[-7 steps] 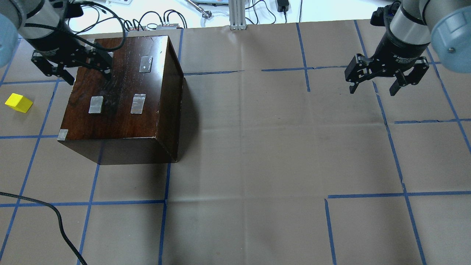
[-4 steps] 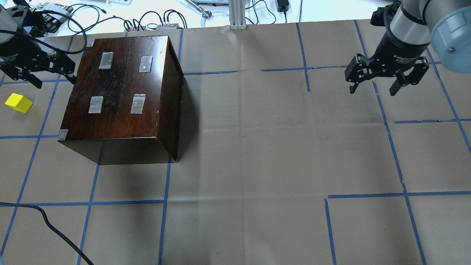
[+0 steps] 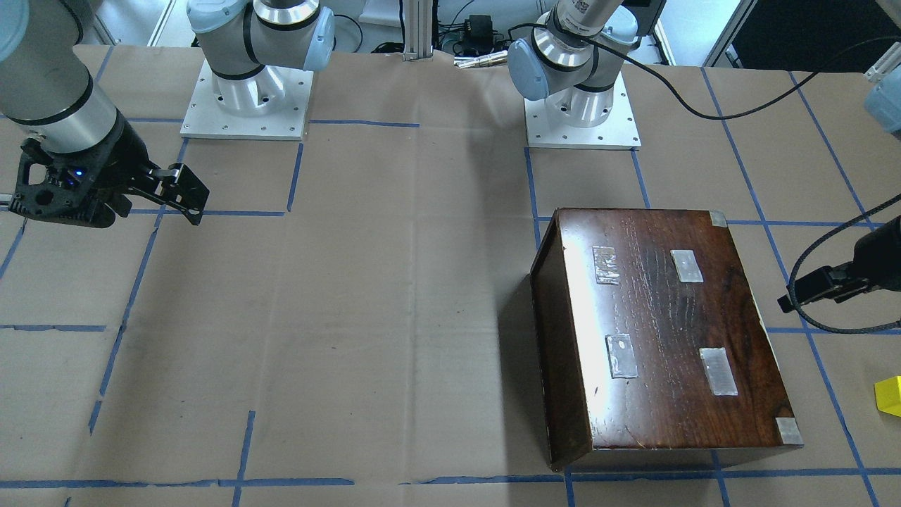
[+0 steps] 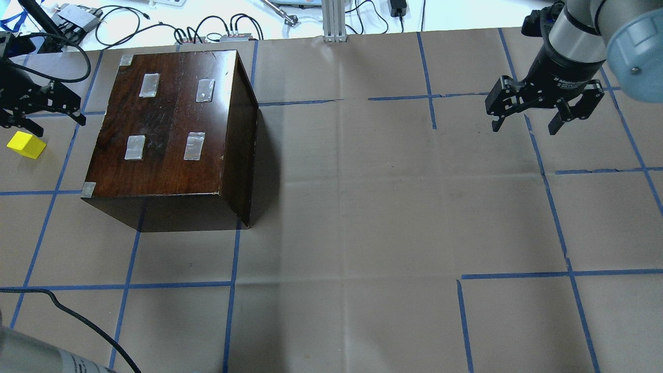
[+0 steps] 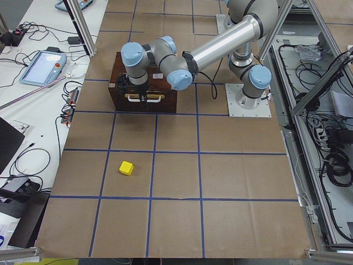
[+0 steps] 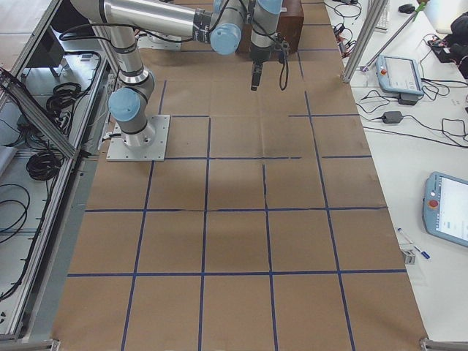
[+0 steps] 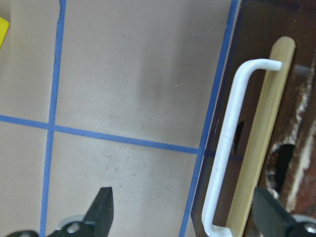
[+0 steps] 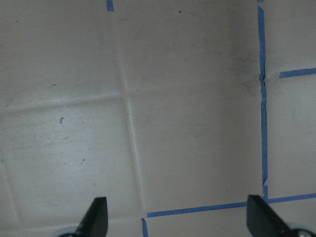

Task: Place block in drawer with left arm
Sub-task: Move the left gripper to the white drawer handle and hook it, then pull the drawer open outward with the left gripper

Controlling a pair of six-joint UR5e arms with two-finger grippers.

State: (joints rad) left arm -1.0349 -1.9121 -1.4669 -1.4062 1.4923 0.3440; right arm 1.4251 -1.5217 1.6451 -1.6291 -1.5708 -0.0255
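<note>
The yellow block (image 4: 26, 145) lies on the paper left of the dark brown cabinet (image 4: 171, 124). It also shows in the exterior left view (image 5: 127, 168) and at the wrist view's edge (image 7: 2, 32). The drawer is shut in the cabinet's left face. Its white handle (image 7: 226, 148) and pale wood strip (image 7: 264, 138) show in the left wrist view. My left gripper (image 4: 44, 116) is open and empty, just off that face. In the wrist view (image 7: 182, 207) the handle lies between its fingertips. My right gripper (image 4: 524, 126) is open and empty, far right, over bare paper (image 8: 177, 217).
Blue tape lines grid the brown paper. Cables and small boxes (image 4: 222, 31) lie along the far edge, by an aluminium post (image 4: 334, 20). A black cable (image 4: 77, 316) trails across the near left corner. The arm bases (image 3: 581, 105) stand nearer than the cabinet.
My left gripper has moved left, from above the cabinet's top to beside its left face. The block, the cabinet and the right arm have not moved.
</note>
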